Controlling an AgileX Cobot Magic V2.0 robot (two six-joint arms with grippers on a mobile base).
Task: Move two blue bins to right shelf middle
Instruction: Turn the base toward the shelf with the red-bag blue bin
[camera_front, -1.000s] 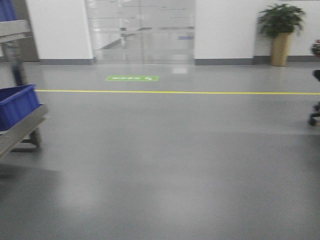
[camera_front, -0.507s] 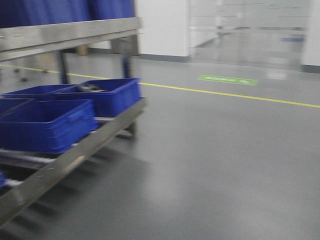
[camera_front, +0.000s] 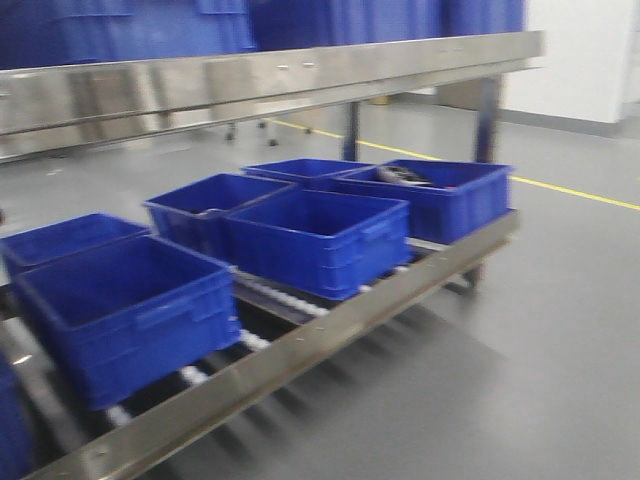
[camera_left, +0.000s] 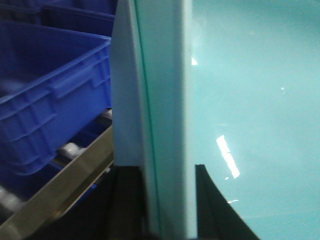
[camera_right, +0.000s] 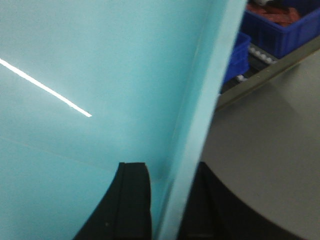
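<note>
Swung left since the earlier frames: shelf (camera_front: 300, 345) now fills view. Item: blue bins (camera_front: 320, 240), several, on its roller level. My left fingers (camera_left: 162, 202) and right fingers (camera_right: 165, 202) each straddle a pale panel; grip state: cannot tell. Step, judged: approach. Next: halt squarely before one bin.

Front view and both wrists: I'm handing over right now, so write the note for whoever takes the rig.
Left claw: fingers straddle the rim of a pale teal panel, apparently clamped.
Right claw: the same, on a similar rim.
Blue bins sit on the roller shelf ahead; the far-right bin holds something.
Done: cannot tell whether any bin is delivered.
Left: confirm which shelf this is, then place.
</note>
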